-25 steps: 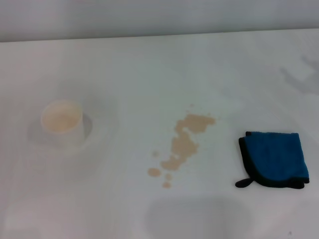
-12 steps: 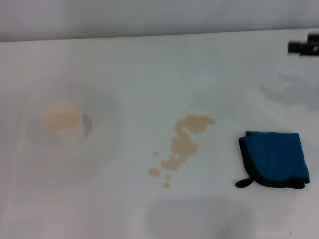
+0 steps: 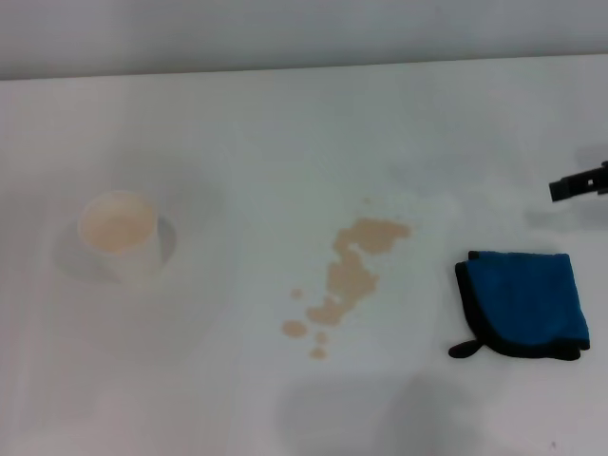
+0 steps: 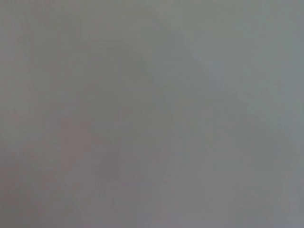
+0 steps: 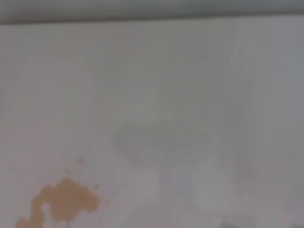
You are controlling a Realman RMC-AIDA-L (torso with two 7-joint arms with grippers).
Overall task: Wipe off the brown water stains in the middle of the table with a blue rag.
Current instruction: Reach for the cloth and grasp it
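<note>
White and smooth, the broad flat tabletop [image 3: 285, 123] filled the head view up to a pale wall along the far edge. Near its middle lay the brown water stains [image 3: 350, 277], an irregular tan patch trailing toward the robot into several small round droplets. Well to the robot's right of that patch rested the small folded bright-blue rag [image 3: 523, 305] with black edging and a short black loop tab at its near left corner, lying flat and apart from the spill. On the robot's left, well away from the stains, stood a white paper cup [image 3: 120, 236] with a tan inside. At the right edge of this view, just beyond the rag and clear of it, a small black part of the right gripper [image 3: 578, 183] poked in; whether its jaws were apart or together could not be told. The left wrist view held only a featureless grey blur. The right wrist view looked across the tabletop [image 5: 156, 85] toward the wall, with the far lobe of the brown water stains [image 5: 61, 202] at its edge.
</note>
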